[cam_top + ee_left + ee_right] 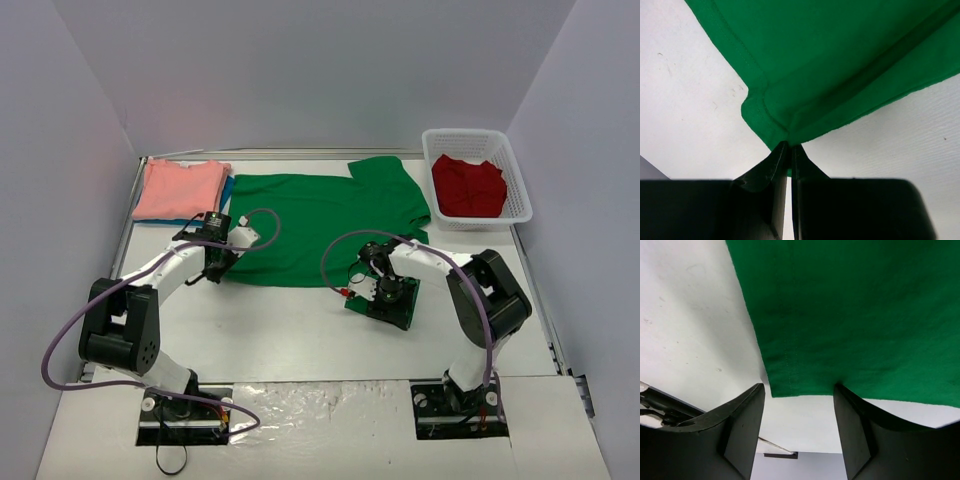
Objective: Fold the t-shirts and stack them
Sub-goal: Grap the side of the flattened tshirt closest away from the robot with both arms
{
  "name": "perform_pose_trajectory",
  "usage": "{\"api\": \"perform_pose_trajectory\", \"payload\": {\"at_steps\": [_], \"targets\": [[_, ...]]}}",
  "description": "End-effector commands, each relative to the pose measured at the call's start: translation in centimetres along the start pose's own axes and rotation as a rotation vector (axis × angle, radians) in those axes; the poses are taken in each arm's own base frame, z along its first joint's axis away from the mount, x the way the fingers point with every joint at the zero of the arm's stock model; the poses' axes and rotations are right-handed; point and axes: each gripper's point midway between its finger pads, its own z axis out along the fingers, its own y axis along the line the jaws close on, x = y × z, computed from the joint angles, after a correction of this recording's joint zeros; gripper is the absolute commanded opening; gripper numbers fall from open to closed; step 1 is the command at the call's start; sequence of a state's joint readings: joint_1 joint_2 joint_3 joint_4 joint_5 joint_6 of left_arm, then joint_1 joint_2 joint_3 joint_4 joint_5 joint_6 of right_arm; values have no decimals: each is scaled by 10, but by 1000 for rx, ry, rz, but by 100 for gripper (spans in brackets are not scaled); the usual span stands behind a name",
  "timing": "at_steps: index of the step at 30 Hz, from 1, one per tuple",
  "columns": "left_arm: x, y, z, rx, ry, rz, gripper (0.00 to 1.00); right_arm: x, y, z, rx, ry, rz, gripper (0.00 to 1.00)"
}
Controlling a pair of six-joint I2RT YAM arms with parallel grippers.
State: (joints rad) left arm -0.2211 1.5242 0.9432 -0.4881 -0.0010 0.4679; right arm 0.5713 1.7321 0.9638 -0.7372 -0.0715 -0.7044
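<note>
The left claw (pixel 788 149) pinches the near-left corner of the green t-shirt (pixel 320 215), which lies flat mid-way toward the table's (pixel 300 340) far edge. The right claw (pixel 799 390) hangs spread astride the near hem. I'd seat it deeper, pinch firmly, then lift both corners level.

The bright green cloth t-shirt (pixel 850 315) lies flat on the white worktop (pixel 690 315). Its stitched hem corner sits between the two black fingers (pixel 740 430) of the right pincer (pixel 799 390), which stand apart.
</note>
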Motion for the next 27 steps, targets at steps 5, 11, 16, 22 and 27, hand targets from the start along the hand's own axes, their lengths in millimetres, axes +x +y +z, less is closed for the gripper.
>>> {"api": "perform_pose_trajectory", "payload": {"at_steps": [5,11,16,22,27], "targets": [[-4,3,-6,-18,-30,-14,2,3,-4,1,38,59,29,52],[-3,3,-6,-18,-30,-14,2,-1,-15,8,108,62,77,37],[-1,3,-6,-18,-28,-15,2,-1,-15,9,110,64,89,20],[-1,3,-9,-19,-31,-12,2,4,-22,-11,164,46,100,18],[-8,-4,-18,25,-68,2,3,16,-31,-36,164,1,156,1]]}}
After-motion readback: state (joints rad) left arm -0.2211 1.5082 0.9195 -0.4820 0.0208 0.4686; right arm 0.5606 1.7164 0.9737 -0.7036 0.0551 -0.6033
